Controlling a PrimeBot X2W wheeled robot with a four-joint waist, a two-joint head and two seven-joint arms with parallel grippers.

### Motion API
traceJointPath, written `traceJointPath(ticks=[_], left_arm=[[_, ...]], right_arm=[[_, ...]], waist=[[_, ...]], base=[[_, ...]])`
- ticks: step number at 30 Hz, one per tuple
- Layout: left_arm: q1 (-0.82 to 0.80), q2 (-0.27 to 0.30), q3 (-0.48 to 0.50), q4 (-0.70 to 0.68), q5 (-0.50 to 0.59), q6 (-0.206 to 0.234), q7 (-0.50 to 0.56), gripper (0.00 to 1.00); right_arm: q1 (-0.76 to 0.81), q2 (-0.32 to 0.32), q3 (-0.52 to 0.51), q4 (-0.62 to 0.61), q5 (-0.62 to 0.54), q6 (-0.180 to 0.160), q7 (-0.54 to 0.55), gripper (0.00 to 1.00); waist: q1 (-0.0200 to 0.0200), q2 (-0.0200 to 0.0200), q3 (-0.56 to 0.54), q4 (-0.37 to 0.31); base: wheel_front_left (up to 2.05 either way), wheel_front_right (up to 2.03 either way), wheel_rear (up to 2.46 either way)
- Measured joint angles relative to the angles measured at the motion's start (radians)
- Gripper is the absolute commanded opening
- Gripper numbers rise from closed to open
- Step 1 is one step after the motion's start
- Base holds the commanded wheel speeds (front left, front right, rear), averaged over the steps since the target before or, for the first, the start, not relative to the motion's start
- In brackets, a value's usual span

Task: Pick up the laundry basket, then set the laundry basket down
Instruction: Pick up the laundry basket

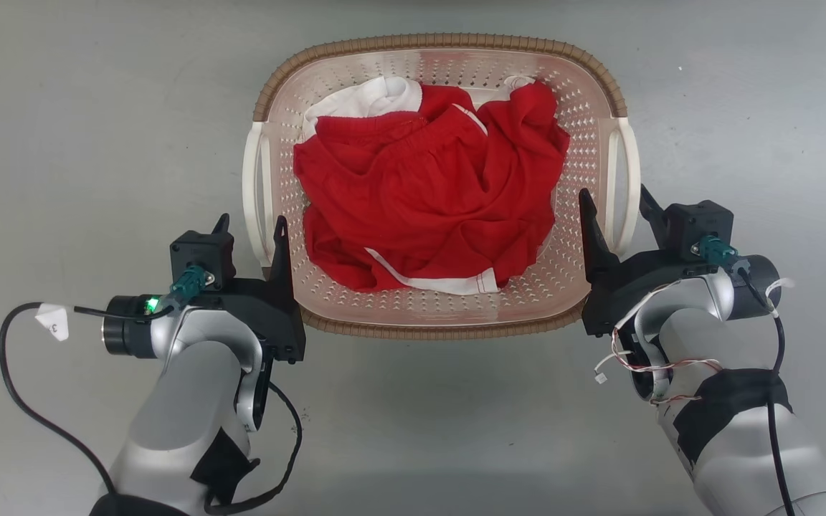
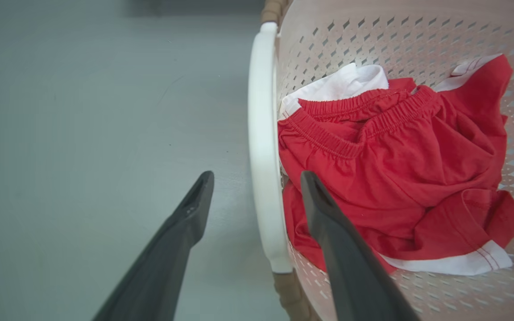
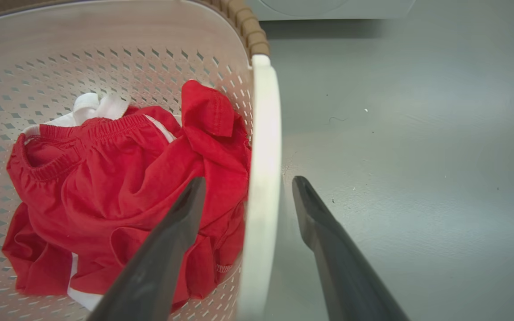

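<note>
Your left gripper (image 1: 252, 221) is open wide and has hold of nothing. Its two fingers straddle the basket's left handle (image 1: 249, 172), one finger outside over the floor (image 1: 62, 143), the other inside the basket (image 1: 442, 39) above the red clothes (image 1: 427, 193). In the left wrist view the white handle (image 2: 261, 133) runs up between the fingers of the gripper (image 2: 257, 176). The outer finger stands clear of it, with grey floor showing in the gap. The inner finger lies just beside it, and you cannot tell whether it touches.

Your right gripper (image 1: 614, 192) mirrors this: jaws spread about as far, gripping nothing, set across the right handle (image 1: 628, 165). In the right wrist view that handle (image 3: 263, 133) passes between the fingers of the gripper (image 3: 249, 179). The inner finger crosses in front of the clothes (image 3: 118, 178) and the outer one is over bare floor. There is a gap on the outer side, and contact on the inner side cannot be judged.

The basket stands on the floor straight ahead of you, between the two arms, its near rim close to both wrists. The clothes, red with white trim, lie heaped in its bottom (image 2: 395, 169), below the perforated wall (image 2: 373, 40). Beyond the basket's far corner, the right wrist view shows the foot of a white appliance (image 3: 328, 6).
</note>
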Motion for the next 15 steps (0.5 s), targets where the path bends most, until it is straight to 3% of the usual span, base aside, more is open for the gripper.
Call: traceJointPath(ticks=[15], left_arm=[[-0.071,-0.001,-0.077,0.072,-0.037,-0.026,0.063,1.0]], right_arm=[[-0.058,-0.001,0.066,0.083,0.084,-0.028,0.08,1.0]], waist=[[0.0,0.0,0.009,0.015]], base=[[0.0,0.0,0.0]])
